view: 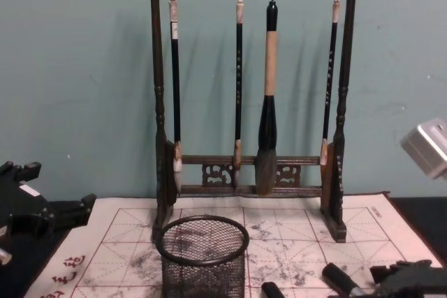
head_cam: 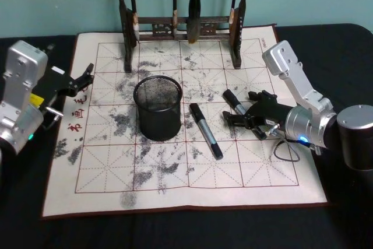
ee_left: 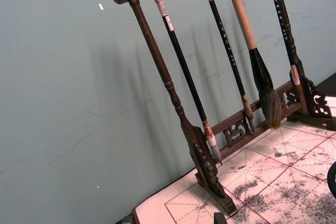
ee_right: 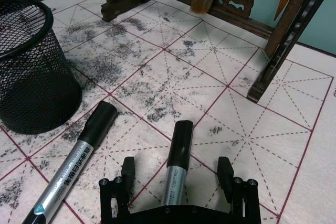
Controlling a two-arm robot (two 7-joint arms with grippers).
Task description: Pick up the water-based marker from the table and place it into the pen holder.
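Two grey-bodied, black-capped markers lie on the ink-stained grid mat (head_cam: 105,161) right of the pen holder (head_cam: 157,109) (ee_right: 31,77) (view: 202,256). My right gripper (head_cam: 240,109) (ee_right: 176,170) is low over the mat and open, its fingers (ee_right: 127,169) straddling the shorter-looking marker (head_cam: 233,100) (ee_right: 181,140) without touching it. The longer marker (head_cam: 206,130) (ee_right: 79,161) lies free between that one and the holder. Over the mat's left edge, my left gripper (head_cam: 87,74) is open with nothing in it.
A tall dark wooden brush rack (head_cam: 180,27) (view: 244,172) (ee_left: 173,93) with several hanging brushes stands along the mat's back edge, behind the holder. The dark tabletop (head_cam: 349,214) surrounds the mat. A teal wall closes the back.
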